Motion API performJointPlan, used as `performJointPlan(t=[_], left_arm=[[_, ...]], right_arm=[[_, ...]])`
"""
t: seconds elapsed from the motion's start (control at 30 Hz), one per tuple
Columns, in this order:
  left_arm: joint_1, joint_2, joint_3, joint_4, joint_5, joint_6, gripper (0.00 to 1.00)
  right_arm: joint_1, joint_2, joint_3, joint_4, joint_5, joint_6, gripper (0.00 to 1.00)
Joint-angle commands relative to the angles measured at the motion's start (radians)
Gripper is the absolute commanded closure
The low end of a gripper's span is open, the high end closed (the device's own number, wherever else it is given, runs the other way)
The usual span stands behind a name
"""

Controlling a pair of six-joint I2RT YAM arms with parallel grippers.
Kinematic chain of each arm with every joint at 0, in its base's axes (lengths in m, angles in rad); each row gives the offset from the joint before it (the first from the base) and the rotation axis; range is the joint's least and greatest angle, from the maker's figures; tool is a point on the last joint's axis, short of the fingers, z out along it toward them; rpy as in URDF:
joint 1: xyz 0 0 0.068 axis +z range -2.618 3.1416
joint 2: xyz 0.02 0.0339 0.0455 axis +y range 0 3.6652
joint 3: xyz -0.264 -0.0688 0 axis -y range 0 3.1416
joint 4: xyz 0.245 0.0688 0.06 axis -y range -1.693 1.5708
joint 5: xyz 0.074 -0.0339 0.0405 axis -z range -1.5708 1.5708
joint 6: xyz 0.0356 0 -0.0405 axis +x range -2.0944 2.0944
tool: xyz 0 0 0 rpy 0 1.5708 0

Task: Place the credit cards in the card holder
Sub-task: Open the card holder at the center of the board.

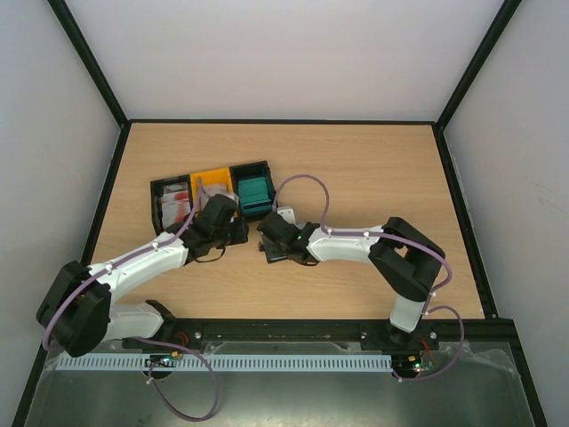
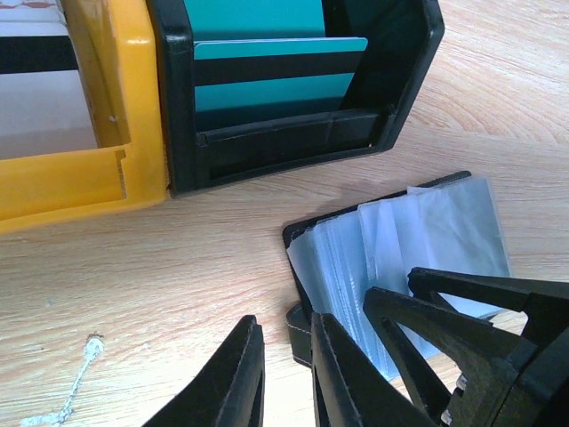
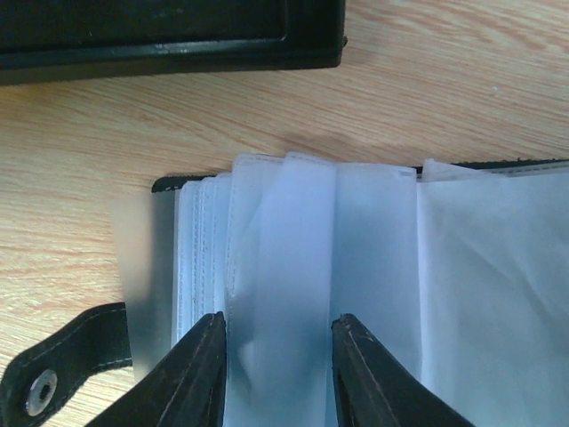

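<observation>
The card holder (image 2: 400,258) lies open on the wooden counter (image 1: 373,178), just in front of a row of three bins. It is near the black bin (image 2: 400,80) at the right end of that row but apart from it. Its clear sleeves (image 3: 462,294) are fanned out, and its snap tab (image 3: 53,378) lies flat on the wood at one side.

The left tool (image 2: 286,334) is drawn to a narrow gap, with nothing between its fingers. The right tool (image 3: 277,320) is over the sleeves from the other side. Its fingers stand partly apart, astride a single sleeve whose edges meet both of them. I cannot tell whether that sleeve is really pinched. In the left wrist view the two tools sit close together at the holder.

The teal credit cards (image 2: 267,76) stand upright in the near black bin, one showing a dark stripe. The yellow bin (image 2: 98,173) touches that bin's side and holds a white card with a dark stripe (image 2: 31,53). The far black bin (image 1: 171,181) at the left end of the row holds the red-and-white cards (image 1: 175,201)
</observation>
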Motion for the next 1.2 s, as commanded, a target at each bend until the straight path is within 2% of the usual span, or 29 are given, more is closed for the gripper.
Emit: performJointPlan(t=[0.0,0.23,0.4,0.5,0.6,0.9,1.17], left_arm=[[0.004,-0.012,-0.013,0.019,0.026,0.01,0.82],[0.005,0.001,-0.014,0.026,0.04,0.012,0.82],[0.004,0.001,-0.015,0.031,0.058,0.014,0.82],[0.005,-0.001,-0.015,0.034,0.07,0.017,0.82],[0.005,-0.003,-0.014,0.04,0.086,0.023,0.81],[0.004,0.009,-0.011,0.057,0.13,0.039,0.8],[0.004,0.012,-0.006,0.058,0.137,0.039,0.78]], right_arm=[[0.001,-0.036,-0.017,-0.027,0.041,0.032,0.68],[0.001,-0.034,-0.024,-0.029,0.03,0.036,0.8],[0.001,-0.058,-0.033,-0.02,0.023,0.046,0.82],[0.001,-0.078,-0.037,-0.022,0.042,0.058,0.87],[0.001,-0.096,-0.039,-0.04,0.083,0.076,0.89],[-0.002,-0.079,-0.021,-0.163,0.262,0.113,0.85],[-0.012,-0.066,-0.011,-0.269,0.399,0.153,0.69]])
